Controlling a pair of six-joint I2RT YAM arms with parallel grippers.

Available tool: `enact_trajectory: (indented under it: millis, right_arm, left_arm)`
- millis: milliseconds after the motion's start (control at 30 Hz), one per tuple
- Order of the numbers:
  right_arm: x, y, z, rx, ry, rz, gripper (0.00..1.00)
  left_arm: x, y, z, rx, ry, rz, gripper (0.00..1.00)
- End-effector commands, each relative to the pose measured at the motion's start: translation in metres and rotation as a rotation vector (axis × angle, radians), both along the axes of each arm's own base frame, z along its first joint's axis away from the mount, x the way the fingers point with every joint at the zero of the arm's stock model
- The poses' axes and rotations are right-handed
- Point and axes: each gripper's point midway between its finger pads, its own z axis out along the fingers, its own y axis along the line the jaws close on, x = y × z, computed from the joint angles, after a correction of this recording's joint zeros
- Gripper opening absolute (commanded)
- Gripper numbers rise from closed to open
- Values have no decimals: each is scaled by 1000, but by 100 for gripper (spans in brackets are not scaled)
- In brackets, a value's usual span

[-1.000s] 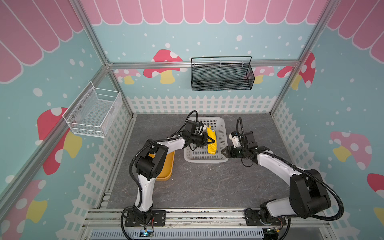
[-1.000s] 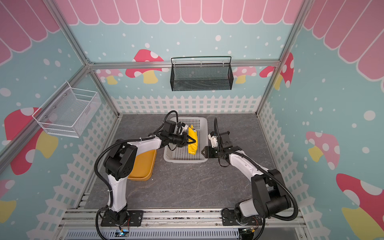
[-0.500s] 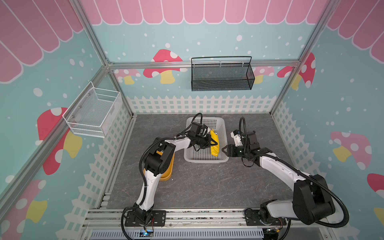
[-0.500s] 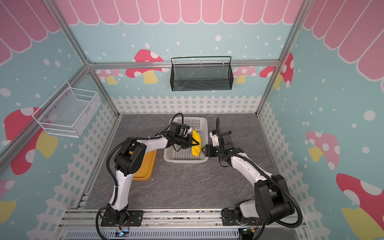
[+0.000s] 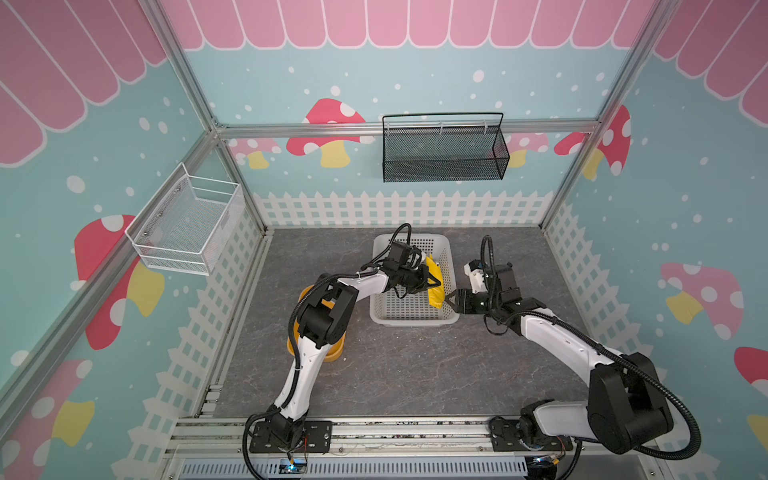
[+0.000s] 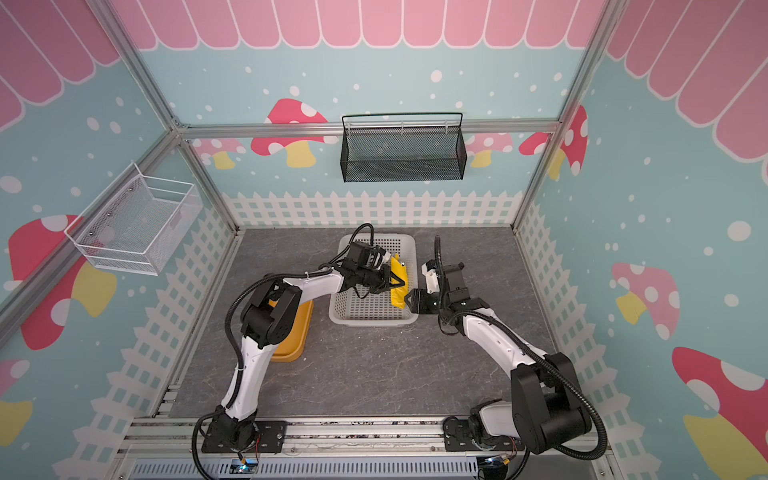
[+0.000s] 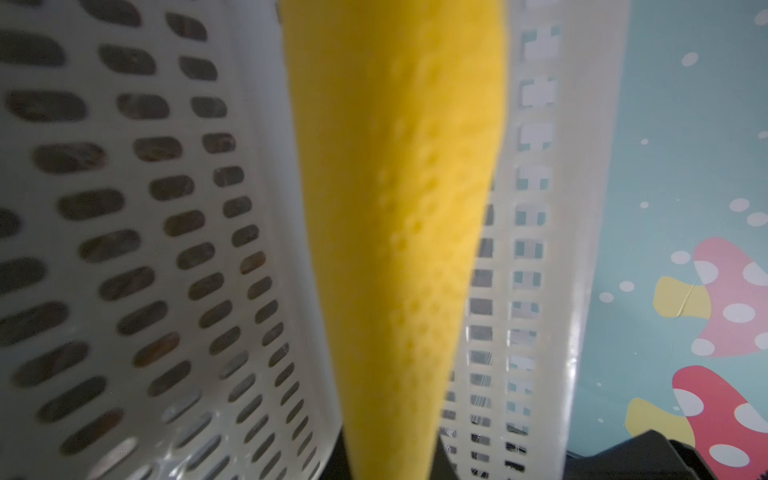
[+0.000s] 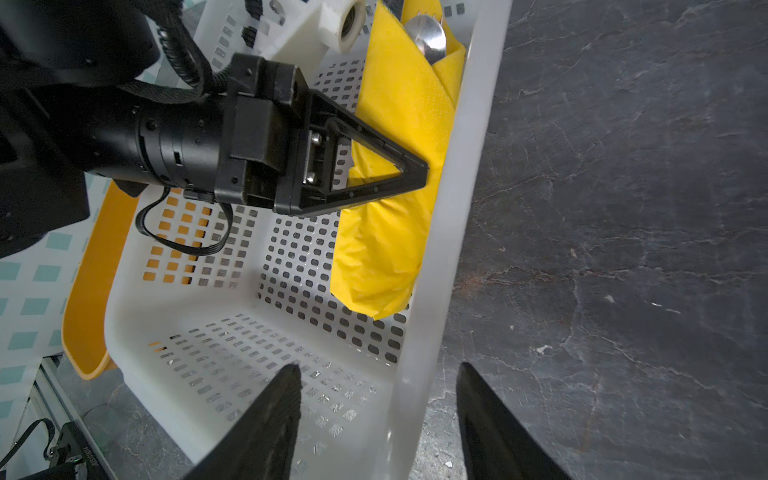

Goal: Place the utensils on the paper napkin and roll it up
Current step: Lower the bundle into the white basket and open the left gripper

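Nearest the front rail, grey table (image 5: 415,374), bare in the middle. Orange-yellow tray (image 5: 334,351) on the left side, partly under the left arm, also seen through the basket holes in the right wrist view (image 8: 95,270). Right gripper (image 5: 449,300) low at the white basket's (image 5: 411,321) near right corner, jaws apart; in the right wrist view (image 8: 376,365) one finger is inside the basket, the other outside, with the basket wall (image 8: 449,208) between them, and contact with the wall cannot be told. Paper napkin (image 5: 435,296) is rolled into a yellow tube inside the basket, lying along its right wall, seen in both top views (image 6: 398,297). Left gripper (image 5: 436,282) reaches in from the left and is pinched closed on the roll about mid-length (image 8: 417,174); the left wrist view shows the roll (image 7: 399,208) running straight out from between the jaws beside the wall (image 7: 582,249). Whether the roll (image 8: 382,249) rests on the basket floor cannot be told. One utensil (image 8: 430,39), a shiny silver head, pokes out of the roll's far end; which piece it is is unclear, the others hidden. Farther back, a white wire basket (image 5: 187,224) on the left wall and a black mesh basket (image 5: 442,153) on the back wall.
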Motion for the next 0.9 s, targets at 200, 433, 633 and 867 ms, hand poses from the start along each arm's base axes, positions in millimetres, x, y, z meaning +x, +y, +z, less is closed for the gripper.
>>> enact_trajectory:
  millis: [200, 433, 633, 867]
  right_arm:
    - [1, -6, 15, 10, -45, -53, 62]
    - [0, -9, 20, 13, -56, -69, 62]
    - [-1, -8, 21, 17, -58, -65, 62]
    - [-3, -9, 20, 16, -58, -66, 62]
  left_arm:
    - [3, -6, -16, 6, 36, 8, 2]
    - [4, -4, -28, 36, 52, 26, 5]
    - [2, 2, -42, 96, 69, 38, 11]
    - [-1, 8, -46, 147, 60, 38, 24]
